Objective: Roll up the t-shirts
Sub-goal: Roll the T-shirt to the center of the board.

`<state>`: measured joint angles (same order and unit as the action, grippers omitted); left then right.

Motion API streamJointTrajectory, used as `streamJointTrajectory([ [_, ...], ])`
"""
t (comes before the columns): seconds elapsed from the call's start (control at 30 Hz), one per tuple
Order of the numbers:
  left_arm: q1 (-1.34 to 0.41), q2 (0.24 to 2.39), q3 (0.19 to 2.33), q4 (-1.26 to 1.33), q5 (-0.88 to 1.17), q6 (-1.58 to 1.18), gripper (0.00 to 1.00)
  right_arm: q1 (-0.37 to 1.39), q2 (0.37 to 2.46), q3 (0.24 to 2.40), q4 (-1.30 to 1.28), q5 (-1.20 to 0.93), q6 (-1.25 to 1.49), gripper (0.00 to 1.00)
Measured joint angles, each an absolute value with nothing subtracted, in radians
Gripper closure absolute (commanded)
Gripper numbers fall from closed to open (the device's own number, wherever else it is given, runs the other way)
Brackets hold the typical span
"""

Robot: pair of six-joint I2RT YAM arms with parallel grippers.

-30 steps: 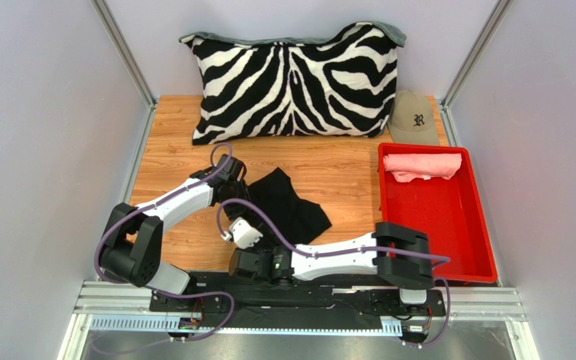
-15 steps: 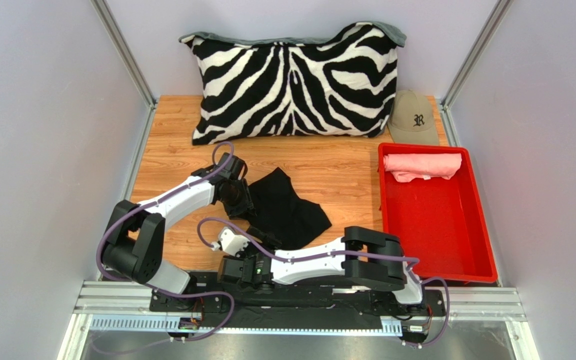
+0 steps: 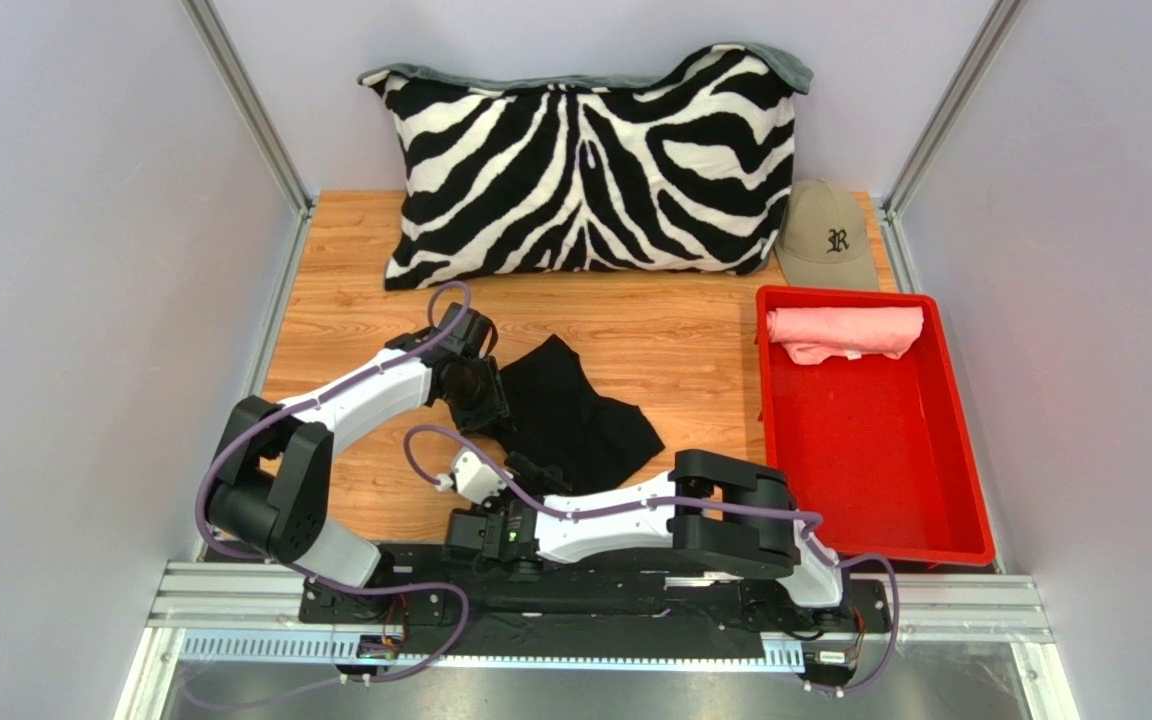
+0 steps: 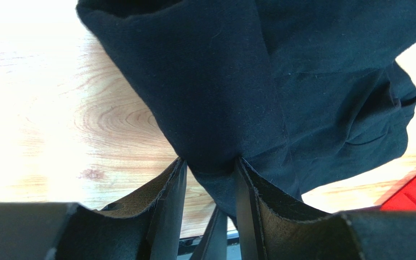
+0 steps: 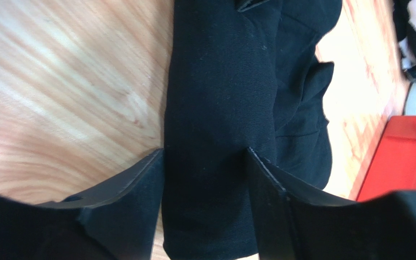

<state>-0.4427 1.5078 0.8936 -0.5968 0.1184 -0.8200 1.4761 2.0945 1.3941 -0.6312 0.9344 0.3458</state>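
Wooden bench (image 3: 342, 300) between grey walls. At its middle lies the black t-shirt (image 3: 575, 413), crumpled, just to the right of the left gripper and beyond the right arm, stretching toward the red tray (image 3: 898, 495), where the pink t-shirt (image 3: 845, 330) sits rolled at the far end. At the shirt's far left edge the left gripper (image 4: 209, 162) pinches bunched cloth. At the near left corner the right gripper (image 5: 205, 154) straddles a fold, jaws wide; whether it squeezes cannot be told. Rolling would likely run rightward from this edge
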Motion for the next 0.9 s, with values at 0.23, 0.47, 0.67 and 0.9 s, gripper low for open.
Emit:
streamJointTrajectory([
  [0.23, -0.444, 1.508, 0.896, -0.596, 0.131, -0.820, 0.51, 1.429, 2.005, 1.280, -0.538, 0.846, 0.371, 0.50],
  [0.47, -0.445, 1.507, 0.903, -0.584, 0.146, -0.808, 0.43, 1.288, 1.795, 1.092, -0.367, 0.551, 0.413, 0.51],
  [0.67, -0.440, 1.489, 0.936, -0.579, 0.158, -0.786, 0.40, 1.116, 1.679, 0.965, -0.224, 0.231, 0.486, 0.52],
  [0.9, -0.416, 1.403, 0.932, -0.563, 0.175, -0.776, 0.38, 0.945, 1.665, 0.875, -0.038, -0.096, 0.591, 0.53],
])
